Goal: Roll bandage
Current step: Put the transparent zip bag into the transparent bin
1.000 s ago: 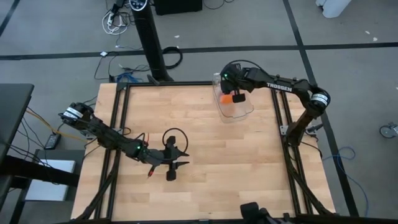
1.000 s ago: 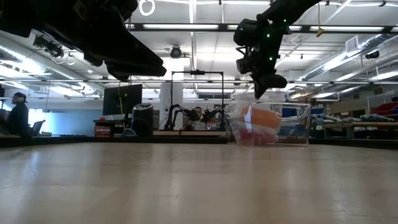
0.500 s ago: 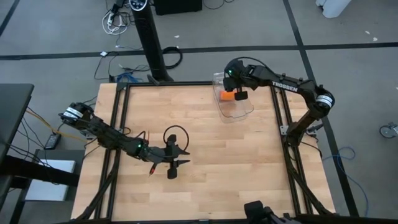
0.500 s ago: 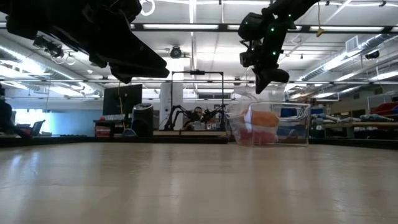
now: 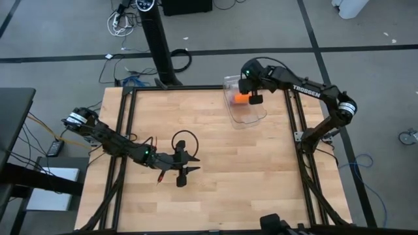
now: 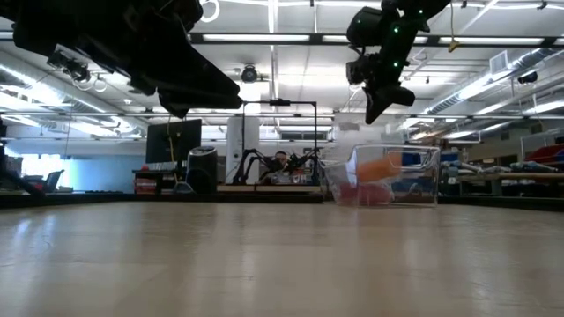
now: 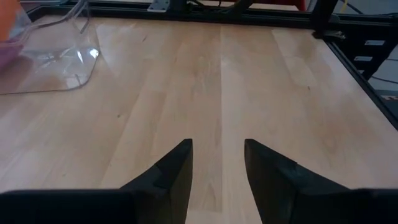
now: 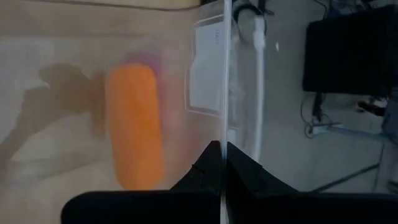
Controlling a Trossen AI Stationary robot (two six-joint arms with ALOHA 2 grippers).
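While rising clear of the clear bin (image 5: 245, 108) at the tabletop's (image 5: 215, 156) far edge, right hand (image 5: 255, 99) pressed together, carrying nothing. Bandage (image 5: 240, 98) rolled, lying inside. Likely done. Left hand (image 5: 185, 172) spread, hovering idle well apart.

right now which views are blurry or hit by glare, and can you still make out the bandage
Right wrist view: the bandage is soft and blurred. Left wrist view: glints on the clear bin. Low view: ceiling lights leave the arms as silhouettes; the bandage shows orange.
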